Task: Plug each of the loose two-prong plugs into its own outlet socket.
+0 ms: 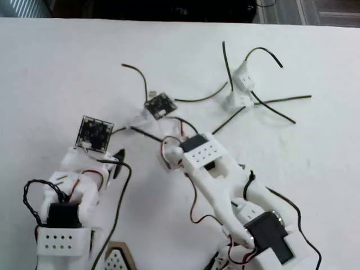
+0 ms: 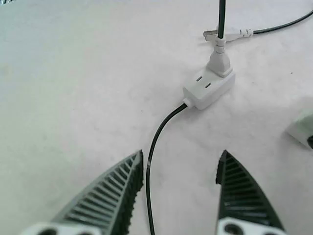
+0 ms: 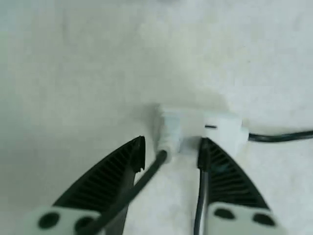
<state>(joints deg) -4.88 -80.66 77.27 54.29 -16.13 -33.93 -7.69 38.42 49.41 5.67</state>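
Left wrist view: left gripper [image 2: 182, 155] hanging wide open, holding nothing, black cord [image 2: 148, 196] lying between fingers [image 2: 112, 196]. Outlet [image 2: 209, 88] sitting ahead, seated plug [image 2: 220, 59] standing in it. Loose plug [image 2: 222, 34] lying flat just on far side of outlet, long way running sideways. Right gripper [image 3: 172, 142] sitting open around second outlet [image 3: 222, 128], second plug [image 3: 168, 128] between fingers, not squeezed.

Open tabletop [image 1: 62, 73] stretches across the far left of the high view, leaving room for an arm to pass. At the far right, black cables [image 1: 270, 109] fan out around an outlet [image 1: 243, 81] and hem it in. One cable [image 2: 150, 161] runs between the left gripper's [image 2: 182, 154] spread fingers.
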